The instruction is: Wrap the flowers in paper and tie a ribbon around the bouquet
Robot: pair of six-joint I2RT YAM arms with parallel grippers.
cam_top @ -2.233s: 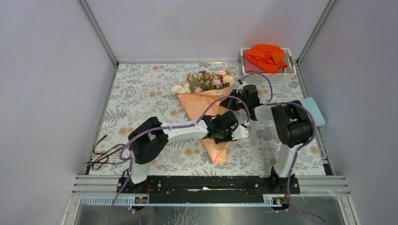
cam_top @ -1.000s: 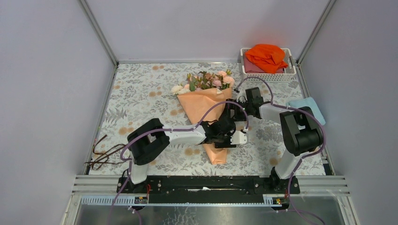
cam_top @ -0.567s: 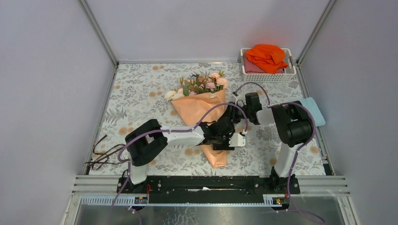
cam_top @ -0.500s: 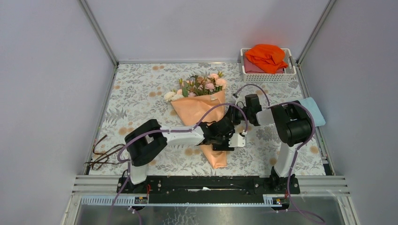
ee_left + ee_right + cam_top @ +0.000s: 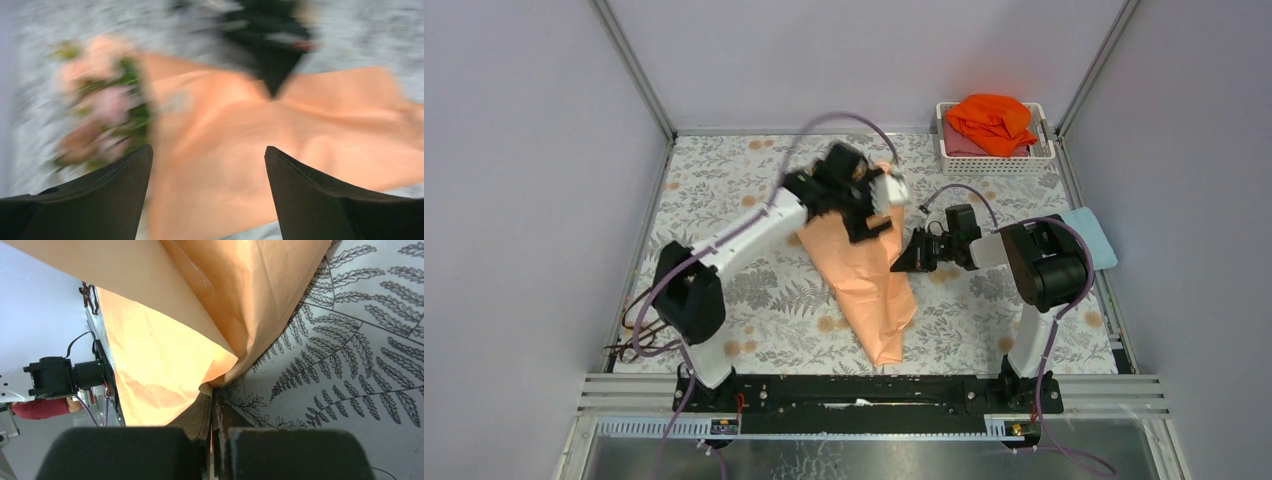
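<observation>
The bouquet lies on the table as a cone of peach-orange paper [image 5: 869,275], narrow end toward me. In the top view my left arm covers the flowers; the blurred left wrist view shows the pink blooms and green leaves [image 5: 95,115] beside the paper [image 5: 240,150]. My left gripper [image 5: 864,215] [image 5: 207,150] hovers open over the cone's wide end, holding nothing. My right gripper [image 5: 900,264] [image 5: 212,392] lies low on the table, shut on the paper's right edge [image 5: 220,375]. The dark brown ribbon [image 5: 639,325] lies loose at the table's near left edge.
A white basket [image 5: 996,160] holding a bright orange cloth [image 5: 992,120] stands at the back right corner. A light blue cloth [image 5: 1092,235] lies by the right wall. Grey walls enclose the floral-print table [image 5: 724,200] on three sides.
My left gripper let go of the cone's narrow part, opened and swung up to the wide end. My right gripper closed on the paper's edge. The bouquet shifted slightly left.
</observation>
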